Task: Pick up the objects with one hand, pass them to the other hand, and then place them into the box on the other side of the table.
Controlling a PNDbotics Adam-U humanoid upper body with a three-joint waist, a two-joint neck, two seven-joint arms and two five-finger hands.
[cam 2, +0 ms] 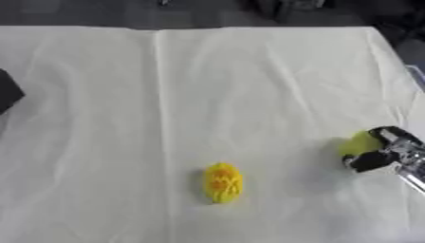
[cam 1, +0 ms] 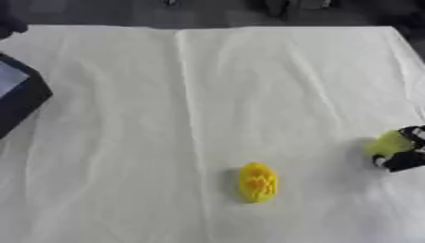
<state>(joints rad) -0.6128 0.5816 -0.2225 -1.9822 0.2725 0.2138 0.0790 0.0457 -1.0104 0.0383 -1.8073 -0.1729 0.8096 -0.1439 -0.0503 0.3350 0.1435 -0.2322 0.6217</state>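
The right hand (cam 2: 383,154), black with silver parts, came in from the surface's right edge, its fingers curled round a smooth, rounded yellow-green object (cam 2: 358,143). Well to that hand's left, nearer the robot, a yellow oval object (cam 1: 257,182) with a bumpy, ridged skin lay alone on the creased white cloth (cam 1: 207,95). Far across, at the opposite edge, sat a dark box (cam 1: 23,95).
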